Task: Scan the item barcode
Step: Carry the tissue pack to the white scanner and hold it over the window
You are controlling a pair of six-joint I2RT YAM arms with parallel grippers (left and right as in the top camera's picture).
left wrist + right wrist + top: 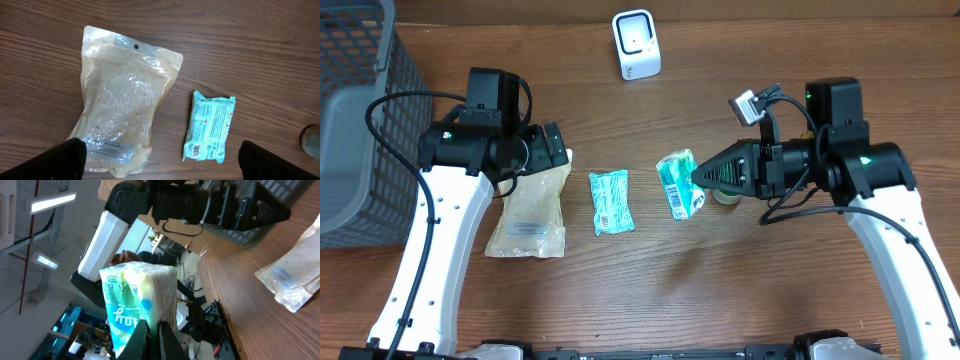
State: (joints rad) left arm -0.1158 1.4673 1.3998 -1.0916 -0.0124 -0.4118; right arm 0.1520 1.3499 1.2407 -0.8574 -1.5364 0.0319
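Far left, the grey basket (360, 120) runs off frame. Your left gripper (553, 148) hangs spread wide over the clear pouch (527, 210), hiding its top edge. A teal packet (611, 201) lies flat on the worktop (650, 290). Your right gripper (698, 178) is clenched on a second teal pack (676, 178), well apart from the white scanner (636, 45). A small round thing (725, 197) beneath it is hard to make out.

Aloft, teal packet (677, 185) tilts, well apart from white scanner (636, 45).

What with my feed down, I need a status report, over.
Left gripper open over clear pouch. Right gripper shut on green pack. Scanner at table's far side, nothing between it and pack.
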